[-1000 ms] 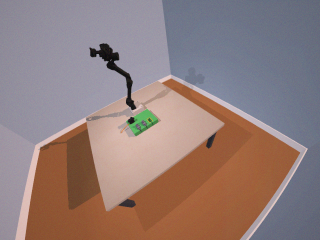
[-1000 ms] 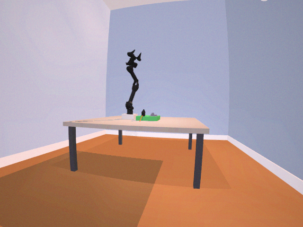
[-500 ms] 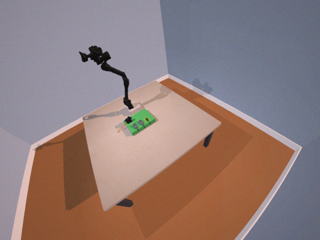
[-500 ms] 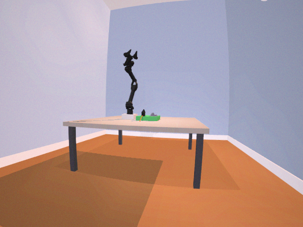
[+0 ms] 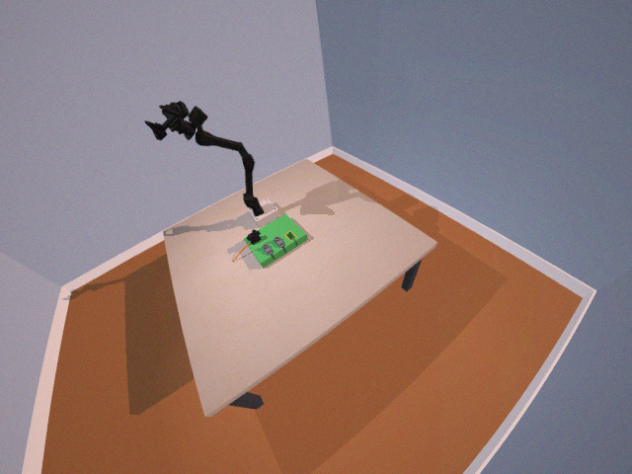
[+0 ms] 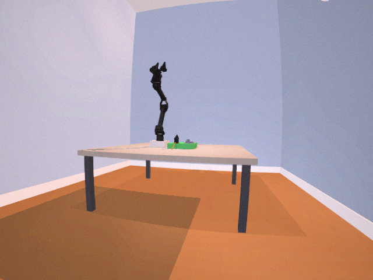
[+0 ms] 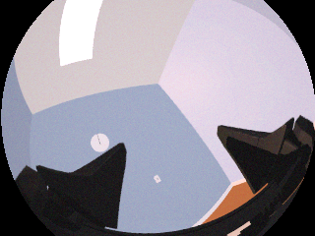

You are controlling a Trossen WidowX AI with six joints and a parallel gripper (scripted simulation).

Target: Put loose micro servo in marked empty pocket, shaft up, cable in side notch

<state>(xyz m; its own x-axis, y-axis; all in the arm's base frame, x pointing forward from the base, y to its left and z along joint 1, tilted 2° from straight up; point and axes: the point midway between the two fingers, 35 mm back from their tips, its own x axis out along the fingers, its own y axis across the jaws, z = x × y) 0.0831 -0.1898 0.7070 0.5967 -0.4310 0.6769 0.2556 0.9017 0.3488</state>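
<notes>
- The black parallel-jaw gripper [image 5: 162, 118] is hanging high above the table, out past its left edge in the top view, with its fingers spread wide and nothing between them.
- In the wrist view the two dark fingertips are pointing at the ceiling and the blue wall, not at the table.
- The black six-joint arm [image 5: 247, 171] is rising from its white base plate [image 5: 276, 209] at the far edge of the beige table [image 5: 306, 316].
- The loose black micro servo [image 5: 253, 236] is standing on the left end of the flat green rectangular deck [image 5: 298, 227], well apart from the gripper.
- In the exterior view the servo [image 6: 176, 138] is standing with its long axis upright; which way its shaft points is too small to tell.
- Its orange cable [image 5: 241, 253] is trailing off the deck's left side onto the table.
- Two grey seated servos [image 5: 273, 245] are sitting mid-deck.
- The yellow-outlined pocket [image 5: 290, 235] is lying near the deck's right end, with the loose servo not in it.
</notes>
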